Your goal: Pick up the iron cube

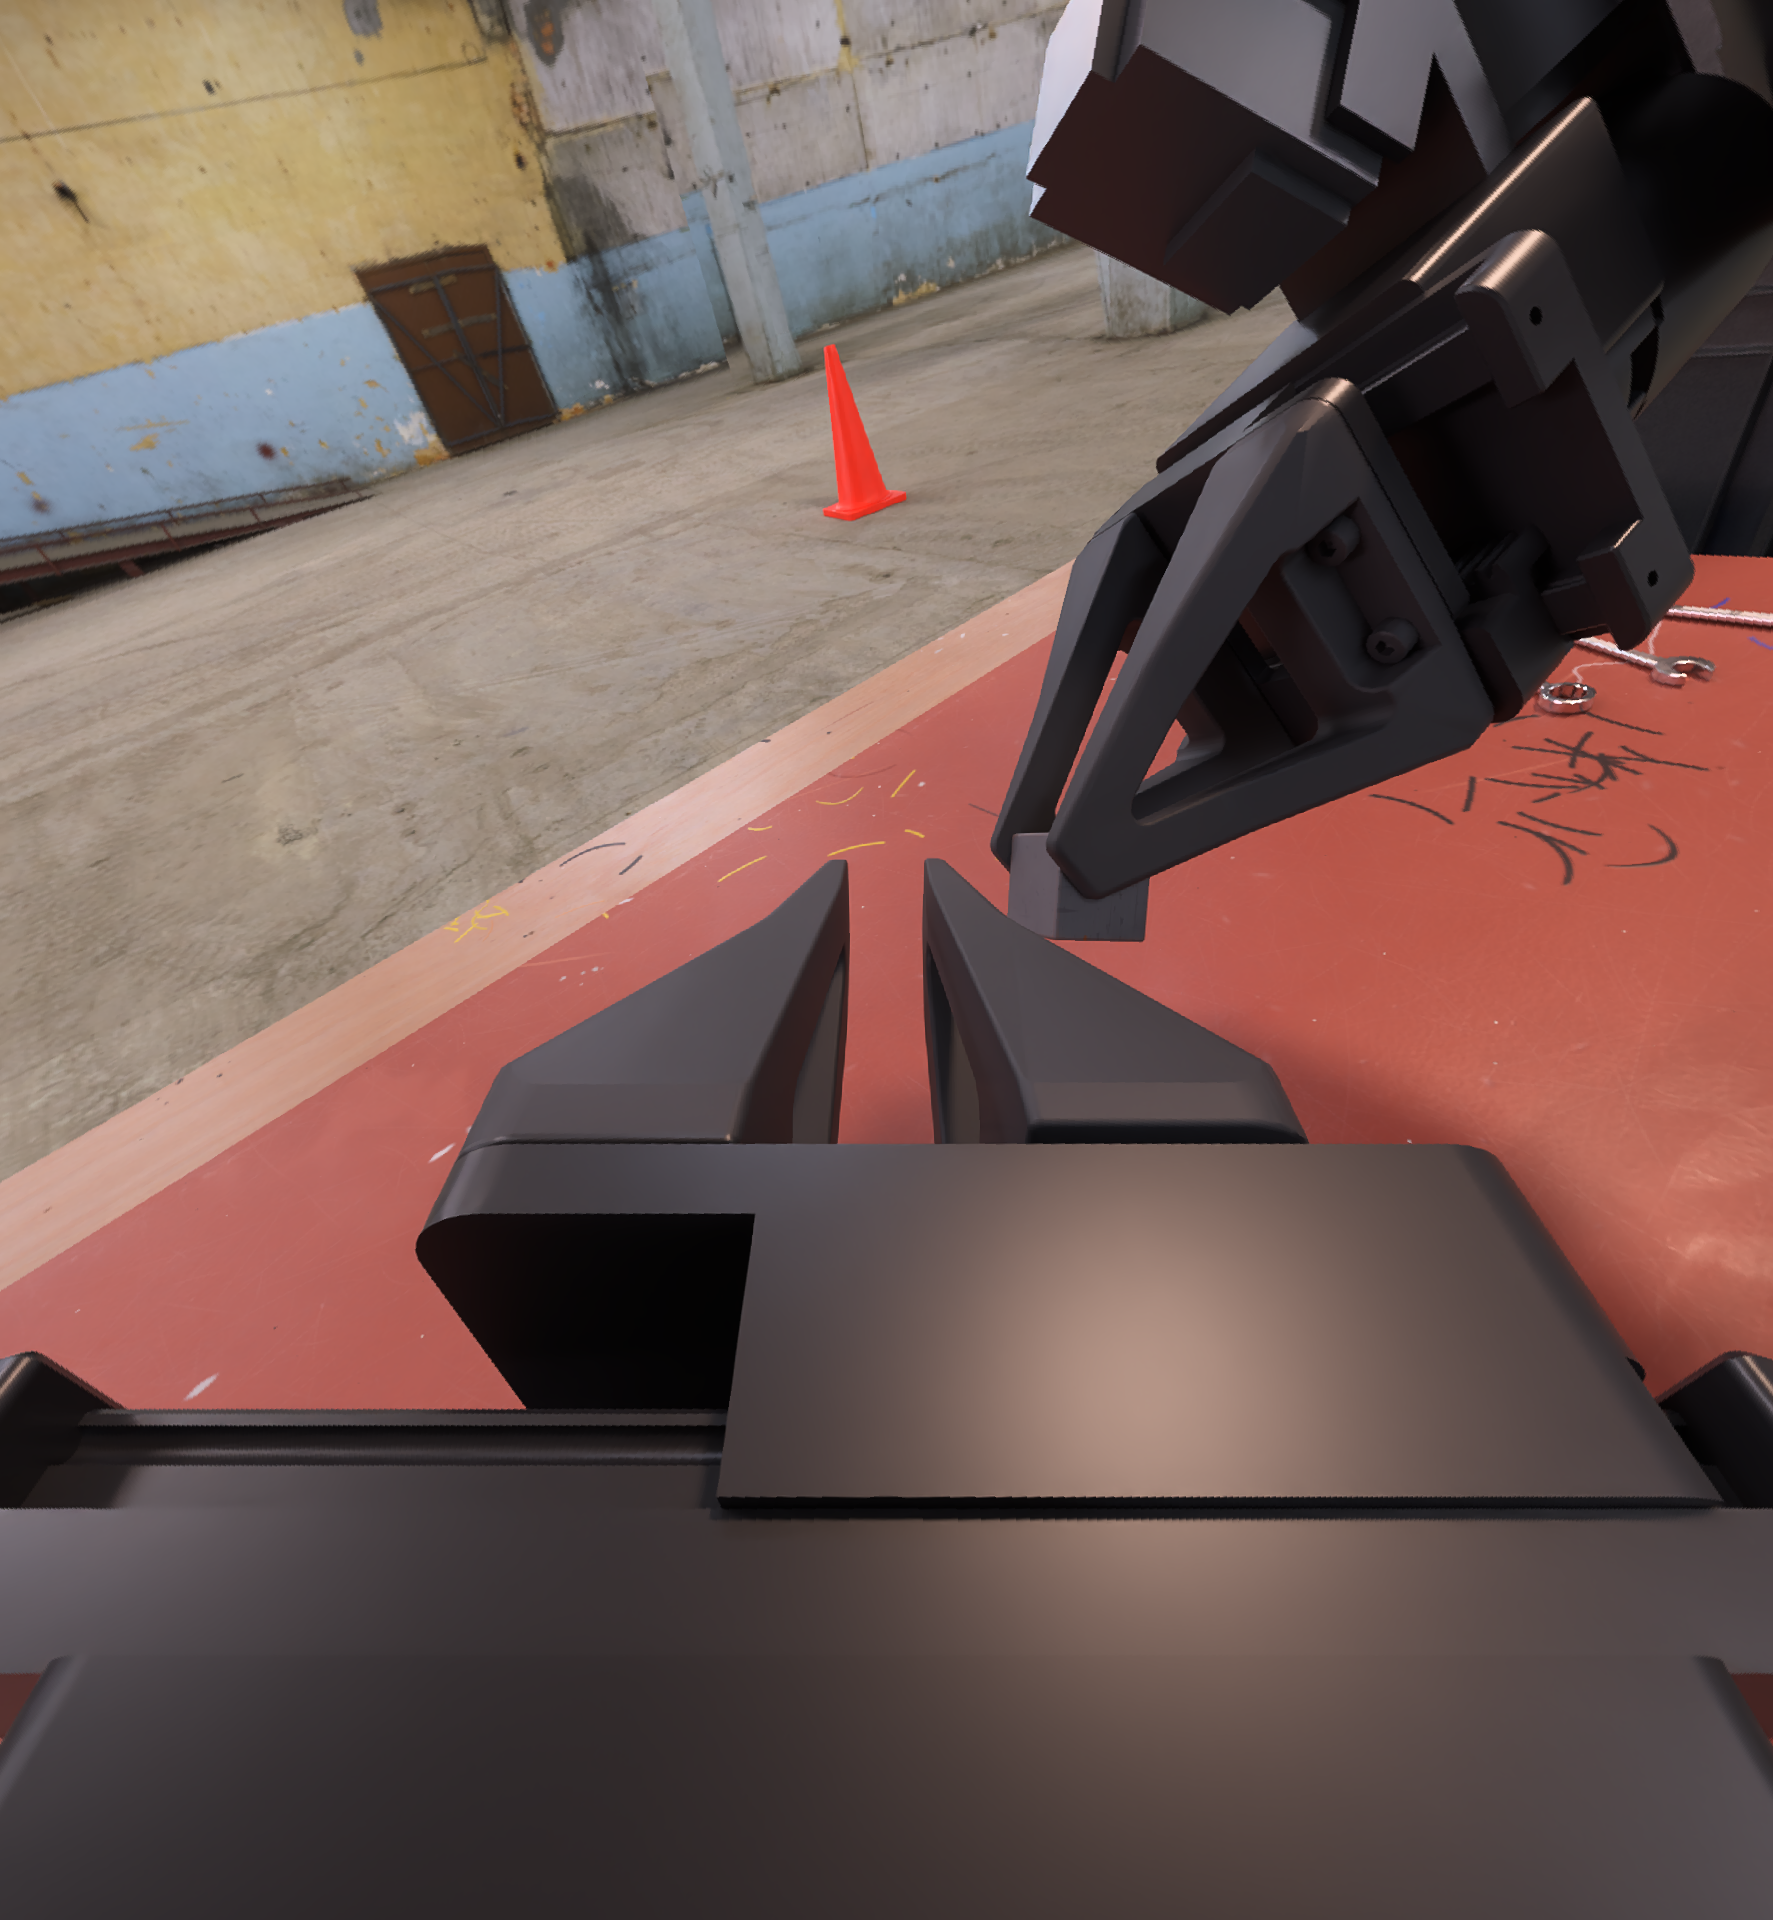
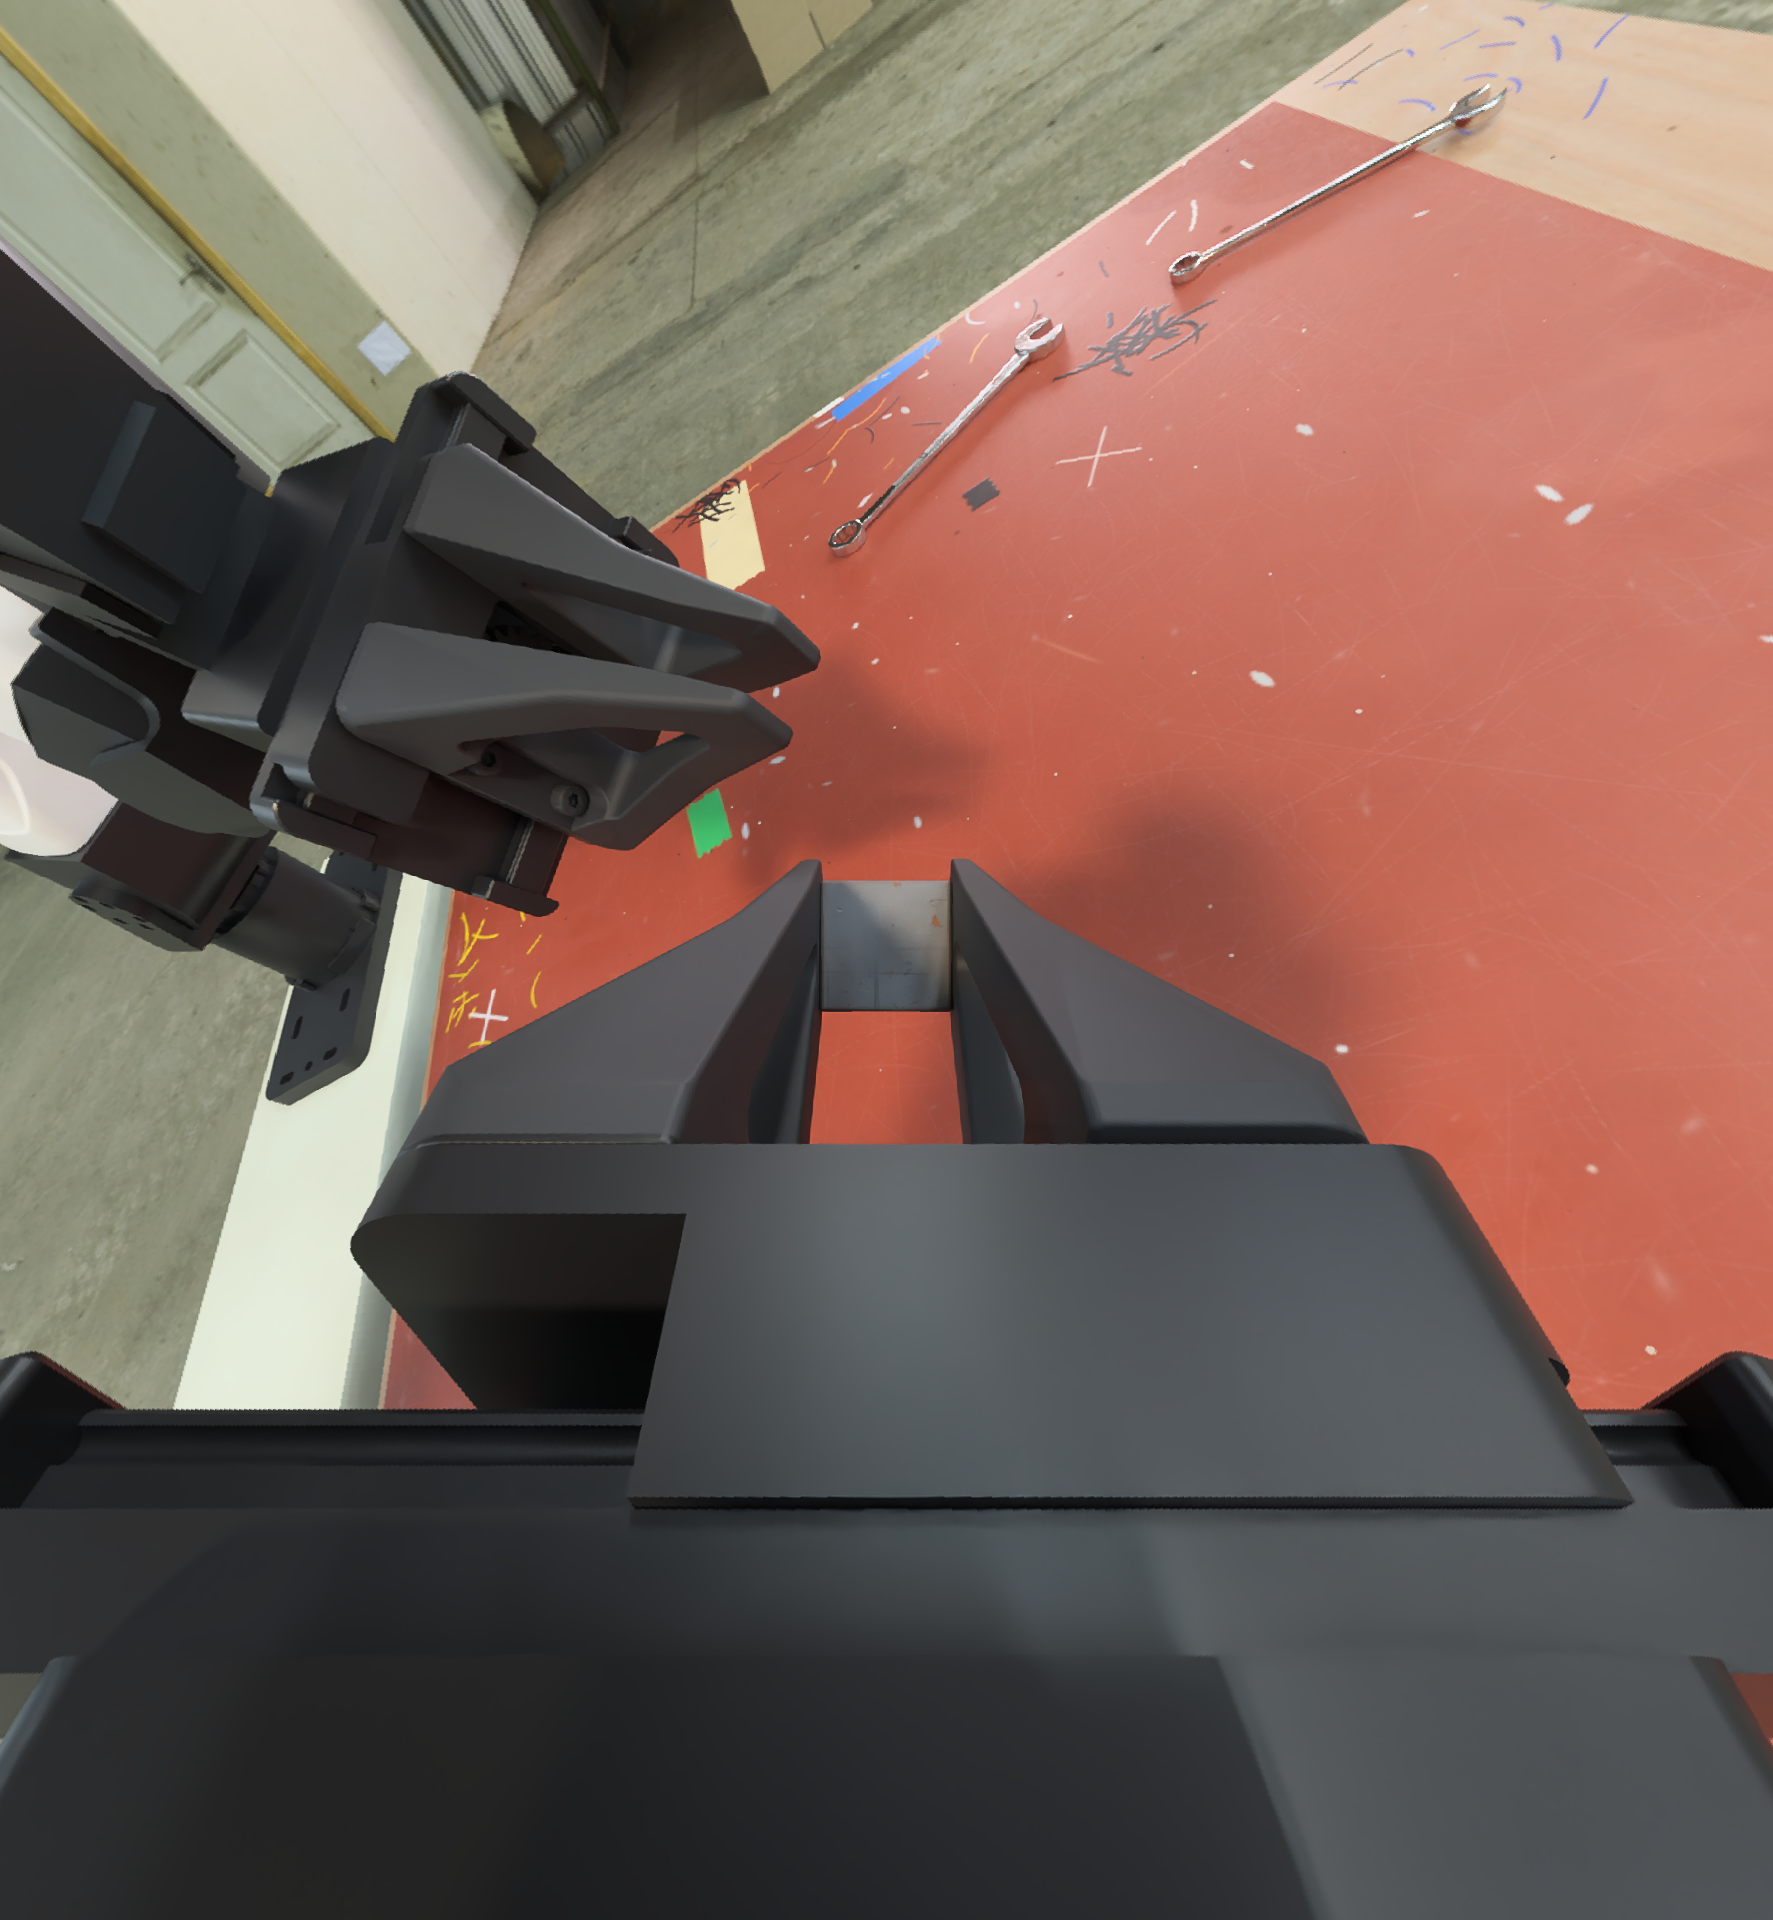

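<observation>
The iron cube is a small grey metal block clamped between the two fingertips of my right gripper, which is shut on it. In the left wrist view the cube sits in the tips of the right gripper, close over the red table top; I cannot tell whether it touches the table. My left gripper is slightly open and empty, with its tips just left of the cube. It also shows in the right wrist view, to the left of the cube.
Two chrome wrenches lie on the table beyond the cube, and wrench ends show in the left wrist view. The table's wooden edge runs close to the left gripper. An orange cone stands on the floor. A green tape piece lies near the cube.
</observation>
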Controlling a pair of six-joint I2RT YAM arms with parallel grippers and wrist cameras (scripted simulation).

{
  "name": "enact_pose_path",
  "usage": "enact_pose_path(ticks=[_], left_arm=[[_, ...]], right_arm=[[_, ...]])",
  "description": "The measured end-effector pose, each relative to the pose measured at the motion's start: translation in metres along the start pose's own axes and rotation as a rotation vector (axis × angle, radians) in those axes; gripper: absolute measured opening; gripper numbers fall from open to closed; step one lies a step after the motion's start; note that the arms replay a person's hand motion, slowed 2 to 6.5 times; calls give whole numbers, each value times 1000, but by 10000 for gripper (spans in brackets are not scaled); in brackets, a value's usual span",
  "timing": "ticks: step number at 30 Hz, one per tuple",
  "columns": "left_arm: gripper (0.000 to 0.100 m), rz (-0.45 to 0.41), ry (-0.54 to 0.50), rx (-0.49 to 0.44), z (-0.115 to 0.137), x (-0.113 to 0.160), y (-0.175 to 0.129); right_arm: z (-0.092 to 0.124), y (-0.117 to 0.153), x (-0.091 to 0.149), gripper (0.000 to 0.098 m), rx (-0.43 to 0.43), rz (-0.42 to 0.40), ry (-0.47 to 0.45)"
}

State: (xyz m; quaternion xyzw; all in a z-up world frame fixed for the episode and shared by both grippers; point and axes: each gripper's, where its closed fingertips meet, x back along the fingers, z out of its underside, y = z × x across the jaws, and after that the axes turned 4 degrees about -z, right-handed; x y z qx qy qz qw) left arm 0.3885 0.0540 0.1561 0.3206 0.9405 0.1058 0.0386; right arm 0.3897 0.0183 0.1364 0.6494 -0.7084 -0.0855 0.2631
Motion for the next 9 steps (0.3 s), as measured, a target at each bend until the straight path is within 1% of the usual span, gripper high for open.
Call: enact_pose_path(ticks=[9], left_arm=[[116, -14, 20, -12, 3, -2, 1]], right_arm=[[-3, -1, 1, 201, 19, 17, -4]])
